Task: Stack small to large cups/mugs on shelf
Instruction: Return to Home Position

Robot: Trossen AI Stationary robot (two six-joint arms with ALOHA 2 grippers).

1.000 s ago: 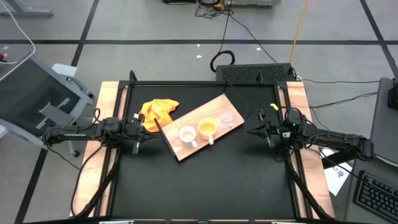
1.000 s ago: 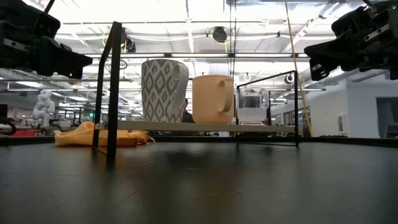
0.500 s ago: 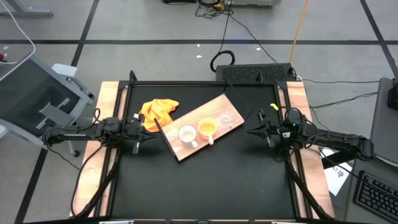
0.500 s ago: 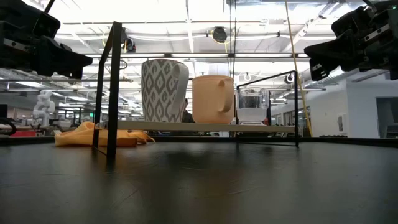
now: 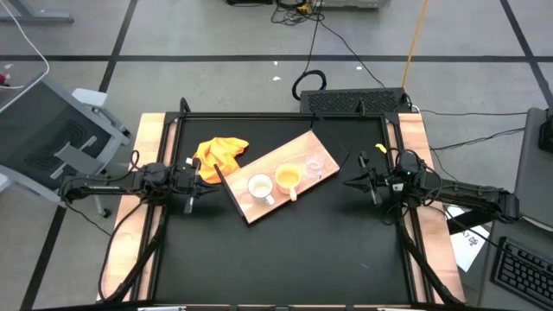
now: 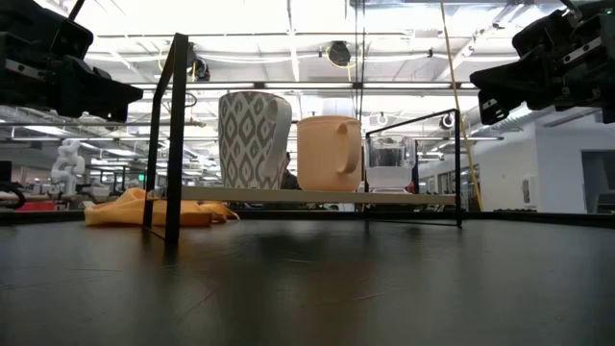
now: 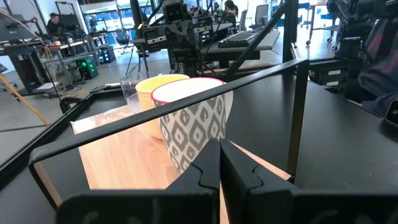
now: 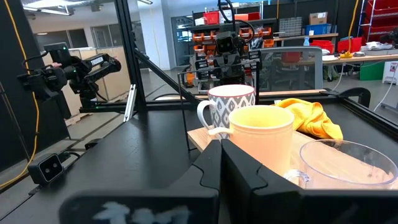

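Observation:
Three vessels stand upright in a row on the light-brown wooden shelf board: a white patterned mug, a yellow-orange mug and a clear glass cup. They also show in the low view: the white mug, the yellow-orange mug, the glass cup. My left gripper is shut and empty at the board's left end. My right gripper is shut and empty to the board's right.
A yellow-orange cloth lies on the black tabletop beside the board's far left edge. A thin black frame stands around the board. Bare black tabletop stretches toward the near edge.

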